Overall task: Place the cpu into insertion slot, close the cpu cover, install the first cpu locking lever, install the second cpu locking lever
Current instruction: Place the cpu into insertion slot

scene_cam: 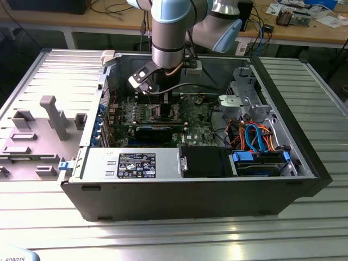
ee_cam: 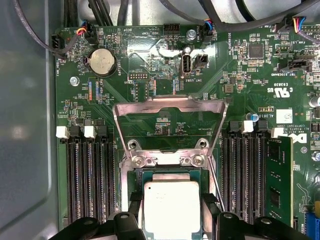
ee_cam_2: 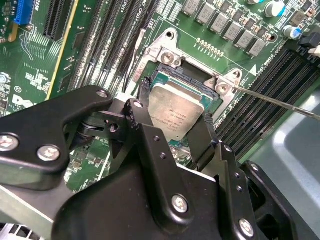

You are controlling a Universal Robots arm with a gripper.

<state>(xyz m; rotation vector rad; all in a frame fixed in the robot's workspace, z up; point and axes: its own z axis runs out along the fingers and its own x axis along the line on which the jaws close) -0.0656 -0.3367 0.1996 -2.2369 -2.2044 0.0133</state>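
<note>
In both wrist views my gripper (ee_cam_2: 176, 107) (ee_cam: 172, 200) is shut on the cpu (ee_cam_2: 175, 112) (ee_cam: 172, 207), one black finger against each of two opposite edges. The silver-grey chip sits level, in or just above the insertion slot (ee_cam_2: 182, 75) (ee_cam: 170, 173), whose dark contact field shows past one edge of the chip. The cpu cover (ee_cam: 170, 103) stands swung open behind the slot, its cut-out frame raised over the green board. A thin locking lever (ee_cam_2: 280, 102) sticks out free beside the socket. In the exterior view the gripper (scene_cam: 163, 106) reaches down into the open computer case.
Black memory slots (ee_cam: 85, 175) flank the socket on both sides, one holding a memory stick (ee_cam: 279, 180). A coin battery (ee_cam: 102, 61) lies beyond the cover. The case holds a power supply (scene_cam: 136, 163), a drive cage (scene_cam: 247, 103) and blue and orange cables (scene_cam: 255, 138).
</note>
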